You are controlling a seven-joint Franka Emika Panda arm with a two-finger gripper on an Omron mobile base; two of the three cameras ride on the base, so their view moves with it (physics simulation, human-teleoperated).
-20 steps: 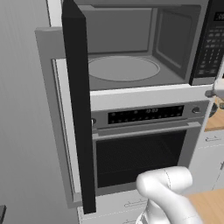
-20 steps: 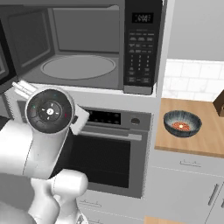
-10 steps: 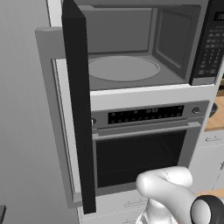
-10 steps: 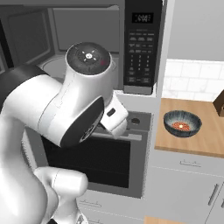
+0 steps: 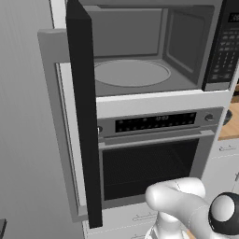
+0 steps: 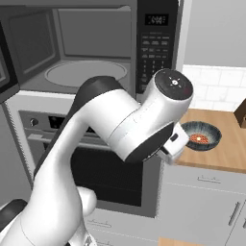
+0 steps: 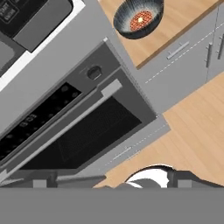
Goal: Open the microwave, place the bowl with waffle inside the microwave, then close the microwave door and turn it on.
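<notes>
**Microwave open, bowl waiting on the counter: time to go get it**

The microwave (image 5: 140, 70) stands open, w/ the microwave door (image 5: 84, 112) swung out edge-on toward you on the left side of the cavity. Inside is the round turntable (image 5: 131, 73), bare and grey. Below the microwave sits the oven (image 5: 149, 158), shut.

The bowl (image 6: 200, 136) rests on the wooden counter (image 6: 226, 153), to the right of the microwave and lower than its floor. A reddish waffle (image 7: 141, 19) shows in its middle. Nothing touches the bowl.

Step in hand, as I judge it: reach for the bowl. To do it well:
- Bring the hand above the bowl, then come down w/ one finger inside the rim and one outside.
- Pinch the wall, not the waffle.
- Lift level so nothing slides out.
- Carry it up and left, clearing the microwave's keypad panel (image 6: 156, 48) before going in over the turntable.
- Watch the open door; it juts well out from the microwave.

Arm pose: the arm (image 6: 120, 125) bends in front of the oven, right of the open door, w/ the wrist turned toward the counter. From the hand cam, the hand looks down across the oven front, w/ the bowl at the far edge of its sight. The jaws stand spread about as wide as they go and carry nothing.
</notes>
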